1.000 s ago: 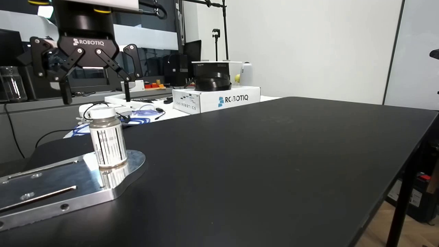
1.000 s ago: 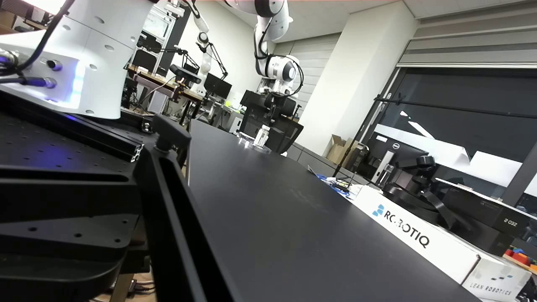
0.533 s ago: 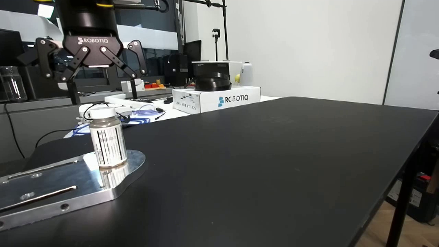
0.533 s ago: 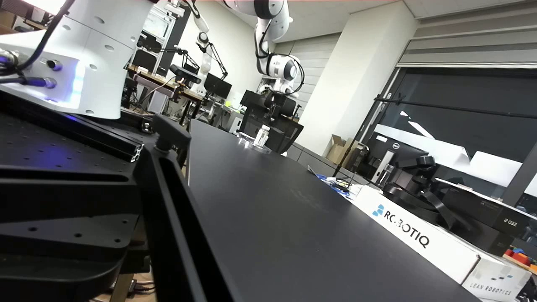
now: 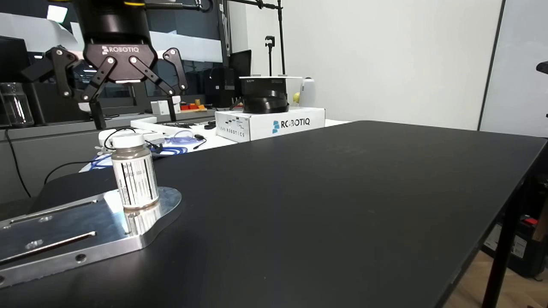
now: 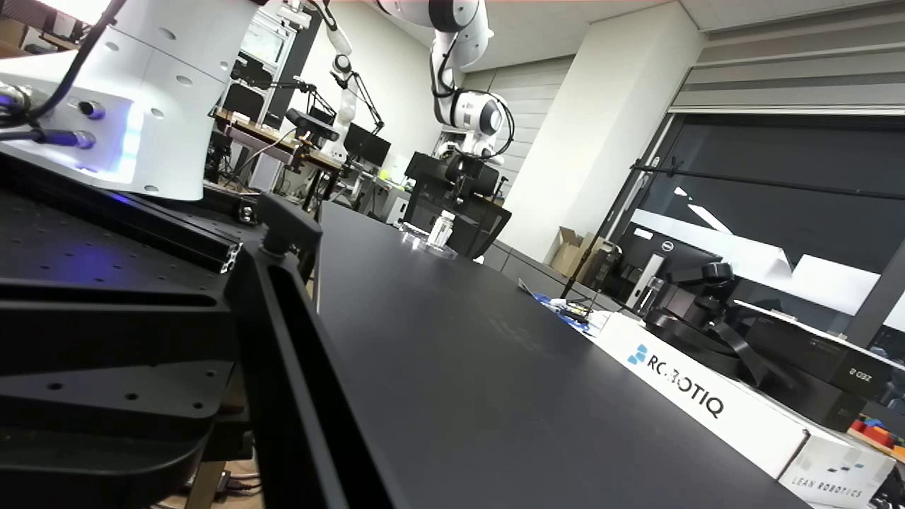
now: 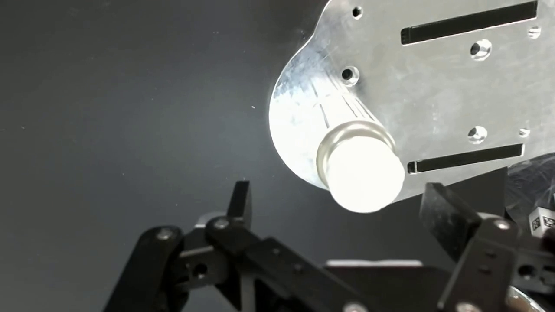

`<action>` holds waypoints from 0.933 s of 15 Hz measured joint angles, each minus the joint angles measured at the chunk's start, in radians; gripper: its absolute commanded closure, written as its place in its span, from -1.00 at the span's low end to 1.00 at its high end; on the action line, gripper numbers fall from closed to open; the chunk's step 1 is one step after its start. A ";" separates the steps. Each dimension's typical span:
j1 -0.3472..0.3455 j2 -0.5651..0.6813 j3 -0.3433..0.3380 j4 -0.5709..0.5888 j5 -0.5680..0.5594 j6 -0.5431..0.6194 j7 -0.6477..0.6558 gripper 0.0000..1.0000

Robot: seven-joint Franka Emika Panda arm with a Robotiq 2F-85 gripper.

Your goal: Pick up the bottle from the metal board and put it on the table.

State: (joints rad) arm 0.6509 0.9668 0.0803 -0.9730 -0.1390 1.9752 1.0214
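Observation:
The bottle (image 5: 136,179), with a white cap and printed label, stands upright on the rounded end of the silver metal board (image 5: 64,233). The board lies on the black table (image 5: 325,205). The bottle shows small and far off in an exterior view (image 6: 441,230). My gripper (image 5: 136,119) is open and empty above the bottle, its fingertips higher than the cap. In the wrist view, the bottle's cap (image 7: 364,175) appears between and slightly beyond the fingertips (image 7: 338,199), nearer the right finger, touching neither. The cap hides much of the bottle's body there.
A white Robotiq box (image 5: 287,123) with black gear on top stands beyond the table's edge. Blue cables (image 5: 173,149) and white devices lie on a white surface behind the bottle. A robot base (image 6: 141,106) stands beside the table in an exterior view.
My gripper has shifted to the right in an exterior view, staying open above the bottle at about the same height. The bottle and the metal board have not moved.

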 measured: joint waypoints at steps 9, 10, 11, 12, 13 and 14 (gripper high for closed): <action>0.000 0.003 0.004 0.000 0.001 0.013 -0.016 -1.00; 0.000 0.003 0.004 0.000 0.001 0.013 -0.016 -1.00; 0.000 0.003 0.004 0.000 0.001 0.013 -0.017 -1.00; 0.000 0.003 0.004 0.000 0.001 0.013 -0.017 -1.00; 0.000 0.003 0.004 -0.001 0.000 0.013 -0.017 -1.00; 0.000 0.004 0.004 -0.002 0.000 0.013 -0.018 -1.00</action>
State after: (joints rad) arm 0.6513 0.9704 0.0839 -0.9750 -0.1395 1.9881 1.0035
